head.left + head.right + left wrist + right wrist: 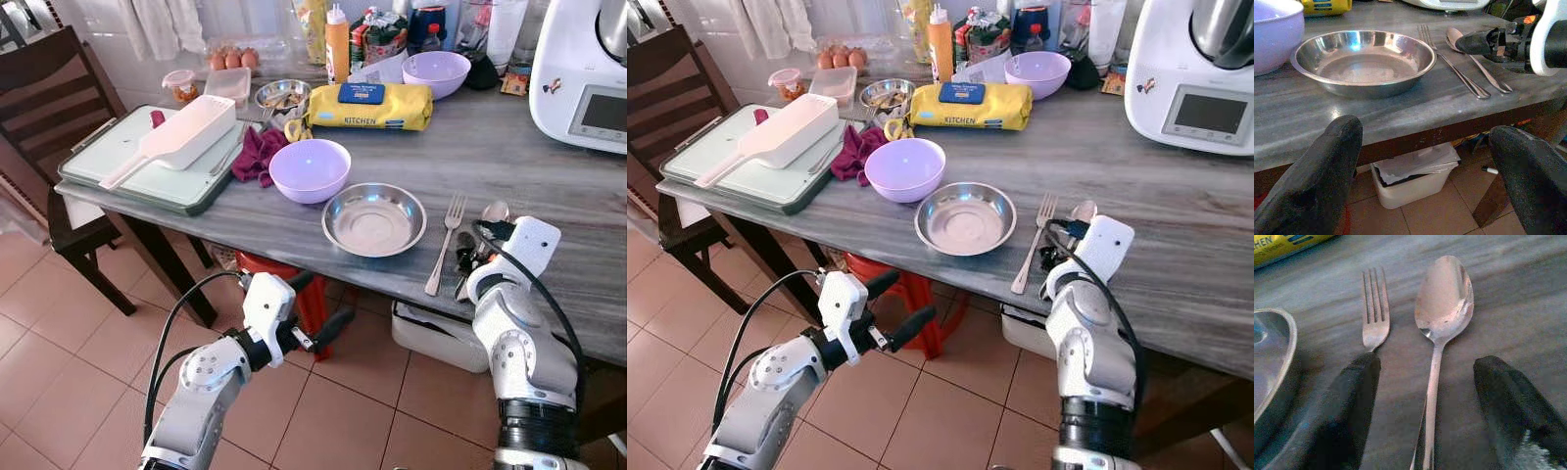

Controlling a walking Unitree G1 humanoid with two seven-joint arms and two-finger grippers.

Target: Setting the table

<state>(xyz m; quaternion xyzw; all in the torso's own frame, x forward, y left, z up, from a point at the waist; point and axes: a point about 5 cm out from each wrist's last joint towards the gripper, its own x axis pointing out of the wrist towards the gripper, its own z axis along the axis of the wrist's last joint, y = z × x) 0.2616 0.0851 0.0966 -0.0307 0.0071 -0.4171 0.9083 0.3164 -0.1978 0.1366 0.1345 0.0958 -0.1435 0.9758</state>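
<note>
Two arms bent forward. Left gripper [315,311] low before the bench [549,186] edge, jaws wide, empty. Right gripper [1425,416] down on the bench, jaws wide, straddling the spoon [1442,308] handle; fork [1374,313] just beside, plate [374,218] next left.

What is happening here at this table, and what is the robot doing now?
The robot is laying a place setting on the grey table. A shallow steel plate sits near the table's front edge, with a steel fork and a steel spoon lying side by side to its right. The right gripper is open, its fingers on either side of the spoon's handle. The left gripper is open, in front of the table's edge.
</note>
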